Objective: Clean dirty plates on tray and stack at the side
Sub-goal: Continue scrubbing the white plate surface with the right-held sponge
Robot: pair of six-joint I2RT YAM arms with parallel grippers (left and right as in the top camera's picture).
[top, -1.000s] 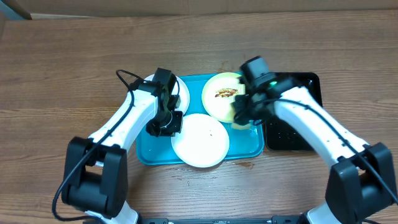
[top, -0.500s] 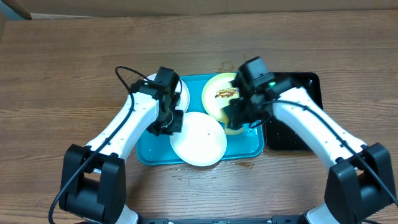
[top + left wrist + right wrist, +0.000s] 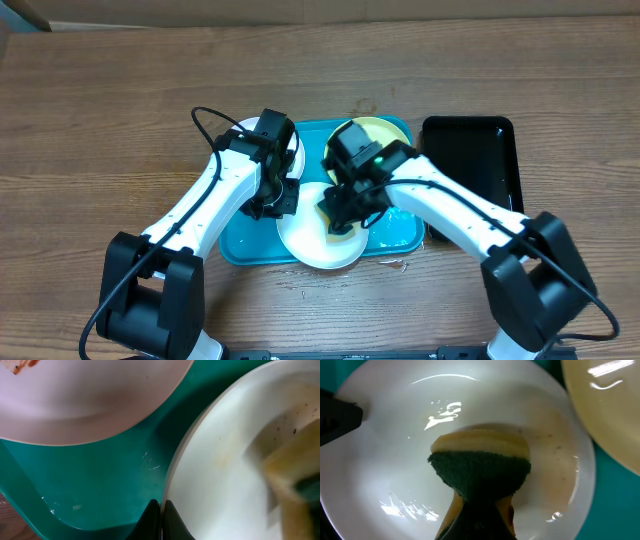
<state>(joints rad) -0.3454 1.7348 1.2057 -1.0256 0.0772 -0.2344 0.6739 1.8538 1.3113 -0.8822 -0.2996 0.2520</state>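
From above, the turquoise tray [image 3: 238, 240] sits mid-frame on the wooden table [image 3: 100, 100], with a black tray [image 3: 470, 170] just right of it. Three plates lie in the turquoise one: a front white plate [image 3: 312, 245] at its lower edge, a back white plate [image 3: 296, 155] at upper left, mostly under the left arm, and a yellow-green plate [image 3: 385, 130] at the upper middle. The left gripper [image 3: 272, 205] sits at the front plate's left rim, and the right gripper [image 3: 340, 215] presses a sponge [image 3: 348, 228] onto it. From the left wrist, the left gripper [image 3: 161, 510] at bottom centre has its jaws pressed together right at that plate's [image 3: 220, 460] rim; I cannot tell whether the rim is nipped between them. The back plate [image 3: 90, 400] fills the upper left, with a red-brown smear at its top corner. From the right wrist, the right gripper [image 3: 479, 507] is clamped on the sponge [image 3: 480, 467], green scrub face over yellow foam, at the middle of the white plate [image 3: 395, 460]. A faint brown film shows to the sponge's right, and the yellow-green plate [image 3: 610, 400] is at upper right.
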